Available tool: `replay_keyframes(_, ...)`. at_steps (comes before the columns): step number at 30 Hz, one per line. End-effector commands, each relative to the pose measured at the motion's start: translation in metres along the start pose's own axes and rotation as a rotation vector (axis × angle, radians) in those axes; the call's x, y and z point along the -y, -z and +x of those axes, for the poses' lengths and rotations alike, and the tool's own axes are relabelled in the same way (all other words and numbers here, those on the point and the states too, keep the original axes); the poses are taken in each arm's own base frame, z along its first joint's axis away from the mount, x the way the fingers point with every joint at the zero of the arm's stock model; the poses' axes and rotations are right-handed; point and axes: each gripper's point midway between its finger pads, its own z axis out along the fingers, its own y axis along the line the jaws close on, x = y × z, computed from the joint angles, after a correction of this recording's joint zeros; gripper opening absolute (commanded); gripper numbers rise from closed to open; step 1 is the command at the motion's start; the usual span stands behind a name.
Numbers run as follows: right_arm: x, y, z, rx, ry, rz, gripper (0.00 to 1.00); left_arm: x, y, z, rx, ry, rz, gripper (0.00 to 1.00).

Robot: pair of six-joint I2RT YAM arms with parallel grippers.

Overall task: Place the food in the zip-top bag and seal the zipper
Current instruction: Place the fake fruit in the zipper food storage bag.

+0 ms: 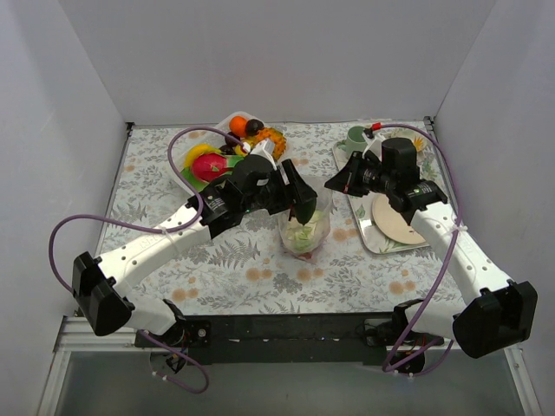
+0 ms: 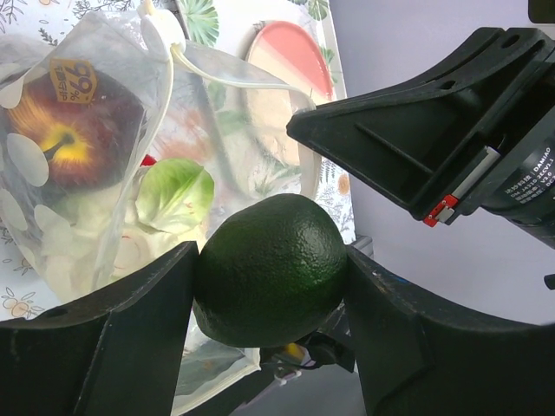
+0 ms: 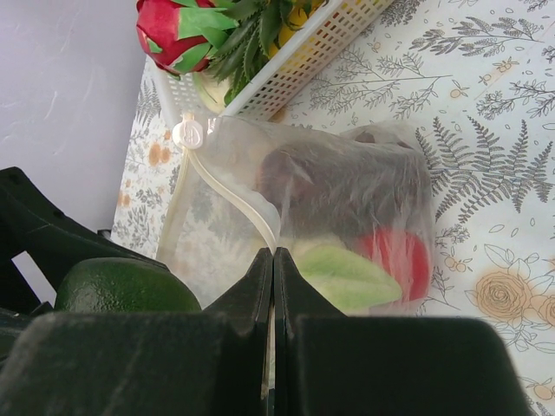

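The clear zip-top bag (image 1: 303, 230) stands mid-table with its mouth open. It holds a red fruit (image 3: 401, 260), a dark red apple and a pale green leafy vegetable (image 3: 340, 276). My left gripper (image 2: 270, 260) is letting go of a dark green round fruit (image 2: 269, 270), just above the bag's mouth (image 2: 208, 78). My right gripper (image 3: 273, 258) is shut on the bag's rim, pinching the pale zipper (image 3: 227, 201). The zipper's white slider (image 3: 188, 133) sits at the far end. In the top view the left gripper (image 1: 299, 204) hangs over the bag and the right gripper (image 1: 333, 184) is beside it.
A white basket (image 1: 208, 173) at the back left holds more toy food, including a dragon fruit (image 3: 169, 30). A grey tray (image 1: 364, 234) on the right carries a round plate (image 1: 395, 218) and a green cup (image 1: 355, 136). White walls close in three sides.
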Motion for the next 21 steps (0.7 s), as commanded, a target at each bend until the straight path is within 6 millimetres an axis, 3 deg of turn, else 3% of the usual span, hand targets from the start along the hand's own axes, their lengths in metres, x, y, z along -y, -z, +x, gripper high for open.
replay_keyframes(1, -0.017, 0.01, -0.015, 0.058, 0.033, -0.028, 0.01, 0.005, 0.006, -0.004, 0.025, -0.02, 0.02, 0.63)
replay_keyframes(10, -0.018, 0.008, -0.017, 0.058, 0.036, -0.029, 0.01, 0.009, 0.009, 0.0, 0.004, -0.047, 0.04, 0.83)
replay_keyframes(13, -0.019, 0.007, -0.018, 0.056, 0.038, -0.031, 0.01, 0.013, 0.016, -0.007, 0.023, -0.071, 0.04, 0.81)
replay_keyframes(16, -0.019, 0.007, -0.019, 0.059, 0.039, -0.029, 0.01, 0.014, 0.029, -0.026, 0.087, -0.121, -0.004, 0.72)
replay_keyframes(17, -0.019, 0.007, -0.019, 0.058, 0.039, -0.028, 0.01, 0.017, 0.037, -0.04, 0.143, -0.136, -0.025, 0.7)
replay_keyframes(21, -0.024, 0.007, -0.022, 0.058, 0.046, -0.034, 0.01, -0.014, 0.046, -0.067, 0.23, -0.272, -0.224, 0.62)
